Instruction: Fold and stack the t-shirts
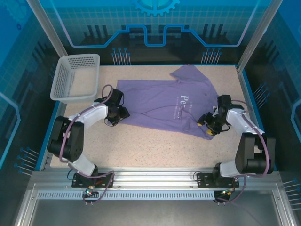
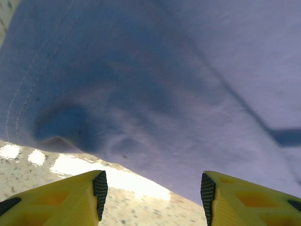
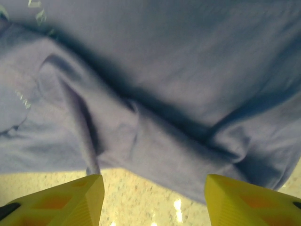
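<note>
One t-shirt (image 1: 164,106), lavender, lies spread on the table (image 1: 155,146) between the arms.
The left gripper (image 2: 150,188) and right gripper (image 3: 153,190) hover at its near corners, fingers apart and empty. A fold seems about to start, so each must next pinch the edge. Whether the cloth is already doubled is unclear.
</note>
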`<action>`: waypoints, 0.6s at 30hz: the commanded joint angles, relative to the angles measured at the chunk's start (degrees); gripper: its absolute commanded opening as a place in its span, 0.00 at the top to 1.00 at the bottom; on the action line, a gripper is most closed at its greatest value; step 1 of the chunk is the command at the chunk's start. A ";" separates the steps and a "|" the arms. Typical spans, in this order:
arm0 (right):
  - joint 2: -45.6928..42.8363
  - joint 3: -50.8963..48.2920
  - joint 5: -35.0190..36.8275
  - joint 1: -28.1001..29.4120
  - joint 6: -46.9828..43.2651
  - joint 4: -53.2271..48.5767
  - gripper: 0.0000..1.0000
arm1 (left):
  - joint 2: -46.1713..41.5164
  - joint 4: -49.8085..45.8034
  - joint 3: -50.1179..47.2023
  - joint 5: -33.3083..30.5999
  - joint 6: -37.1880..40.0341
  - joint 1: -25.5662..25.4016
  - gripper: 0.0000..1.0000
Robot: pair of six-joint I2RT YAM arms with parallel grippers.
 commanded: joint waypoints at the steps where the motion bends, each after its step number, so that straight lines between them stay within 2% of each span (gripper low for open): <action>1: 3.33 -1.21 1.99 -2.89 0.28 4.34 0.41 | 4.09 2.40 0.94 -0.74 2.36 0.22 0.42; 4: 9.12 0.51 2.21 -4.23 0.25 3.85 0.42 | 7.71 1.31 2.01 -3.69 1.45 0.22 0.41; 10: 17.09 3.88 4.71 -6.20 1.54 0.75 0.42 | 8.31 -4.63 0.66 -8.36 -2.28 0.22 0.38; 13: 17.54 3.12 8.12 -8.23 2.52 -1.54 0.42 | 9.00 -9.87 1.90 -10.26 -2.36 0.24 0.38; 18: 17.37 3.35 10.40 -11.35 1.81 -5.82 0.41 | 9.72 -17.44 2.23 -8.05 -3.22 0.24 0.38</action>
